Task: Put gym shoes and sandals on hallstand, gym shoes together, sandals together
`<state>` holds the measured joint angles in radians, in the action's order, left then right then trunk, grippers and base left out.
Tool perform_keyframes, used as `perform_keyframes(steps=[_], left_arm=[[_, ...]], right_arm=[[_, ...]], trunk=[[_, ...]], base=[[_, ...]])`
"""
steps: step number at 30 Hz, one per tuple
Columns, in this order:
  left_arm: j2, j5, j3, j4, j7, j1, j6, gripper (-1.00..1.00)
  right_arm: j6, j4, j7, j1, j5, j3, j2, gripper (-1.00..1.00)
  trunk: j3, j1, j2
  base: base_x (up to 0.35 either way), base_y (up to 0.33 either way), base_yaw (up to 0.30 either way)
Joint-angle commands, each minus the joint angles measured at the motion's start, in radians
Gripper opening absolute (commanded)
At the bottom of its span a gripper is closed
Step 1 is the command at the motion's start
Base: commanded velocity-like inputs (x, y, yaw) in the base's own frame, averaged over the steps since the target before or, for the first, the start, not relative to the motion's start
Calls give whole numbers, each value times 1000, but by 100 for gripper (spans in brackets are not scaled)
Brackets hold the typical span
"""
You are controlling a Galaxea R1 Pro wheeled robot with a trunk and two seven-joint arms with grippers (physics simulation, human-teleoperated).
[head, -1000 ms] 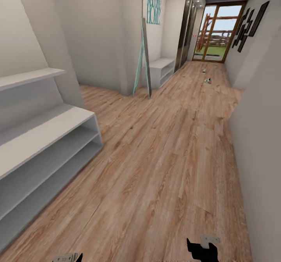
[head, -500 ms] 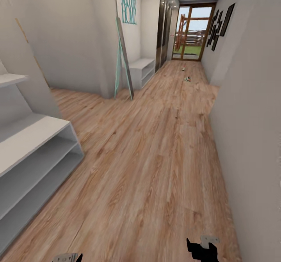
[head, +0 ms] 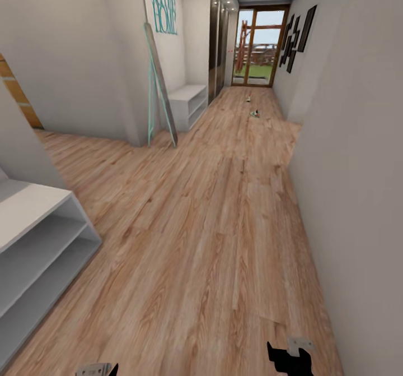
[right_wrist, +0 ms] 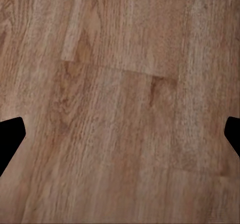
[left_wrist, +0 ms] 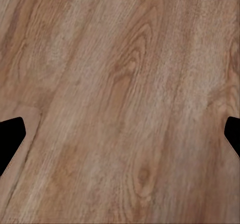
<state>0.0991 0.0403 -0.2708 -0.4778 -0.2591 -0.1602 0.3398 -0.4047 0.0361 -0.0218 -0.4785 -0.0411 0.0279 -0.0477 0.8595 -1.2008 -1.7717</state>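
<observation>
The wood-plank corridor floor [head: 224,224] stretches ahead. The hallstand [head: 39,230], a low white unit with two open tiers, stands at the near left, cut by the picture's edge. Far down the corridor two tiny things lie on the floor: one whitish with green and red, probably a gym shoe [head: 254,113], and a darker one [head: 248,100] too small to name. My left gripper [left_wrist: 120,134] and right gripper [right_wrist: 120,134] hang open over bare planks, with nothing between their black fingertips. Parts of both grippers, left [head: 98,369] and right [head: 291,353], peek in at the head view's bottom edge.
A second low white unit [head: 187,102] stands against the left wall farther on, with a leaning teal-framed mirror [head: 159,87] before it. A grey wall [head: 358,168] runs close along my right. A glass door [head: 256,45] closes the far end.
The whole head view has shifted: the hallstand has slid toward the left edge, its wall shelf has left the picture, and the corridor's far end now sits nearer the middle. Both grippers look the same.
</observation>
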Motion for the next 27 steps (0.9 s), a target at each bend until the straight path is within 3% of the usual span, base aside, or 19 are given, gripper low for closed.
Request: perform_keyframes(steps=[1, 27], left_arm=[[-1, 4, -8, 1, -9, -1, 2, 100], [-1, 4, -4, 28, -9, -1, 3, 100]], right_arm=[[-4, -1, 2, -1, -4, 2, 0, 100], [-3, -3, 0, -1, -2, 0, 1, 100]], trunk=[[1, -1, 0], [1, -1, 0]], base=[[335, 0, -19], [335, 0, -2]])
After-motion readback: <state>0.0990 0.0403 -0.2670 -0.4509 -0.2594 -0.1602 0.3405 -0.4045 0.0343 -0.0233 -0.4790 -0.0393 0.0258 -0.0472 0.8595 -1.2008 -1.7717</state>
